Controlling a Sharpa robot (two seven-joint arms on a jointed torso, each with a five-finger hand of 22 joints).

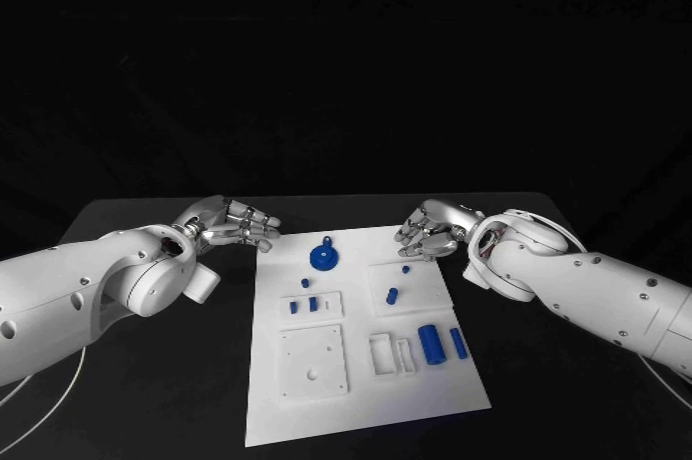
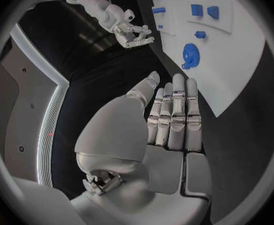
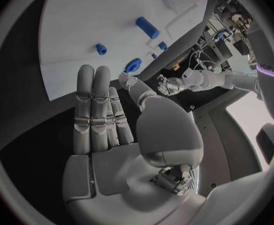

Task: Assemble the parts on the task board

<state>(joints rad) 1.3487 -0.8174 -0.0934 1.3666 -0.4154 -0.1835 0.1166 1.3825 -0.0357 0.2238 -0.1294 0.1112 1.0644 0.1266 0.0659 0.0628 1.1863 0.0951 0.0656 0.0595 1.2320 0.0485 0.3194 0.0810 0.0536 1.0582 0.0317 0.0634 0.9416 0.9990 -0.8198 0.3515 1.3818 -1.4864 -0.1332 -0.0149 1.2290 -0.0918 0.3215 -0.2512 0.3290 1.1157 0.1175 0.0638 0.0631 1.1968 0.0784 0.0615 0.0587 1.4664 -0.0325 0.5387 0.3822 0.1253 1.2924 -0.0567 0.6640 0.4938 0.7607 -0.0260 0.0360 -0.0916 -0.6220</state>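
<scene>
Lying on the black table [image 1: 173, 380], the task board [image 1: 361, 400] holds blue parts [image 1: 326, 257].

One matte black table [image 1: 144, 220], flat-topped and rectangular, is seen spread beneath the scene, its far edge running across the middle of the head view. The same dark table surface is seen in the left wrist view [image 2: 118, 75] and in the right wrist view [image 3: 24, 110].

Some lettering can be seen on an object at the right edge of the right wrist view.
</scene>
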